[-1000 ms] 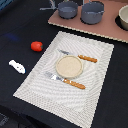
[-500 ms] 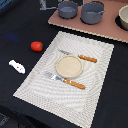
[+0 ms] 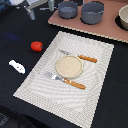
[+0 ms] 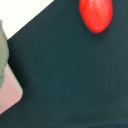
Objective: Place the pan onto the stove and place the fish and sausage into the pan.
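Dark tabletop fills the exterior view, where the stove lies along the far edge with the pan and a grey pot standing on it side by side, while the sausage and the fish lie on the bare cloth off the exterior view's left of a striped placemat that carries a tan plate between a knife and a fork, both orange-handled. Only part of the arm shows at the far corner on the exterior view's left, with its gripper apart. From the wrist view the sausage lies alone on the dark surface, with a pale corner of the placemat near it and a pinkish edge of the stove well apart from it.
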Tool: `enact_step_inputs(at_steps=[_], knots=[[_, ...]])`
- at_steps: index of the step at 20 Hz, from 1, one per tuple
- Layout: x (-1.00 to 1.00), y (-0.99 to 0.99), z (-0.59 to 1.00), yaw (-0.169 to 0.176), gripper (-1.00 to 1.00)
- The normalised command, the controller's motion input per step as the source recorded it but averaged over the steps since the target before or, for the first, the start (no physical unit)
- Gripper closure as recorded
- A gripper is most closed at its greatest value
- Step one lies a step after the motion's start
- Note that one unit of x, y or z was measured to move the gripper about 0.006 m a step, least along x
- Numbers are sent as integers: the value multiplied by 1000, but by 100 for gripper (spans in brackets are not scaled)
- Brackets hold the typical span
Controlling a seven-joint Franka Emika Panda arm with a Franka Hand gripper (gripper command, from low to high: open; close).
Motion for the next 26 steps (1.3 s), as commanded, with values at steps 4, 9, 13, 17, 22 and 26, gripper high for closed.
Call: enact_step_inputs(at_steps=[4, 9, 13, 17, 22, 26], knots=[[46, -973, -142, 0, -100], [180, -886, -183, 34, -100], [146, -765, -281, 65, -100], [11, -632, -404, 60, -100], [0, -383, -427, 62, -100], [12, -232, -413, 38, -100]])
